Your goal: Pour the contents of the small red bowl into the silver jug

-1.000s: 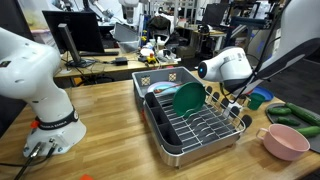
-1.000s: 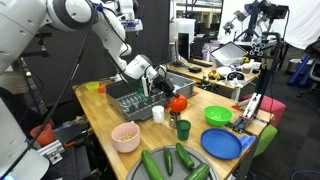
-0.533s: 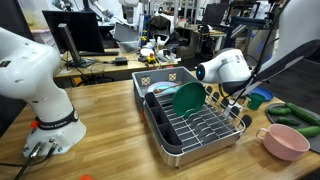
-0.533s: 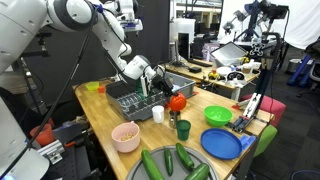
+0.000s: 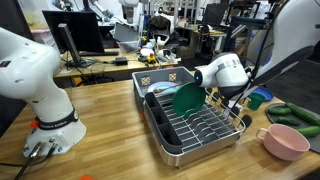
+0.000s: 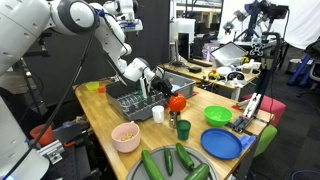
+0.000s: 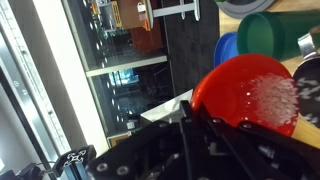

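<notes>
Step in hand: bowl grasped, pour not yet begun. In wrist view the gripper point(image 7: 192, 120) looks clamped on the rim of the small red bowl point(image 7: 255, 92), fingers pinched together at its edge (the contact itself is dark, so that's my read). Pale grains lie inside the bowl, none falling into the jug. In an exterior view the bowl is just off the dish rack point(image 6: 128, 100), by its front corner, lifted clear of the table.

The silver jug point(image 6: 157, 113), which I take to be the metal upright vessel, stands just beside the same rack corner, right under the bowl.

Next move, imo: keep the bowl over the jug's mouth and roll the wrist slowly. The mouth looks narrower than the bowl, so a fast tilt would scatter grains.

Count: 1 red bowl, 1 jug, 1 dark green cup point(image 6: 183, 128), 1 pink cup point(image 6: 126, 136), 1 green bowl point(image 6: 218, 115), 1 blue plate point(image 6: 222, 143), at least 3 cucumbers point(image 6: 165, 162). All but the pink cup are farther from the rack than the jug.
</notes>
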Controlling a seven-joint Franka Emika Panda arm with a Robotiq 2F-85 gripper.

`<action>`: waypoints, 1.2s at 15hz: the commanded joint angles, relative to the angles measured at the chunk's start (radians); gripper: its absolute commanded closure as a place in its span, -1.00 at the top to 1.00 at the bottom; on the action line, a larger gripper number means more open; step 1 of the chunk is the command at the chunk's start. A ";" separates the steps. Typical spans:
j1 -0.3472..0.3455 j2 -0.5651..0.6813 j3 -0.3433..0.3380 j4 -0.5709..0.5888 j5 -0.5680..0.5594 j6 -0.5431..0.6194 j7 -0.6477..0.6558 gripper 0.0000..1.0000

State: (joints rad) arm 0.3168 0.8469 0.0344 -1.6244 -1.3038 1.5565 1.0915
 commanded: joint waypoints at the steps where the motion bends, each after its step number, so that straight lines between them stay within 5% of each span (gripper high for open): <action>1: -0.004 0.020 0.011 0.025 -0.030 -0.039 -0.021 -0.96; 18: 0.000 0.031 0.024 0.034 -0.070 -0.073 -0.028 -0.96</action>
State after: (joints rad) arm 0.3183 0.8544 0.0491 -1.6171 -1.3499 1.5194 1.0888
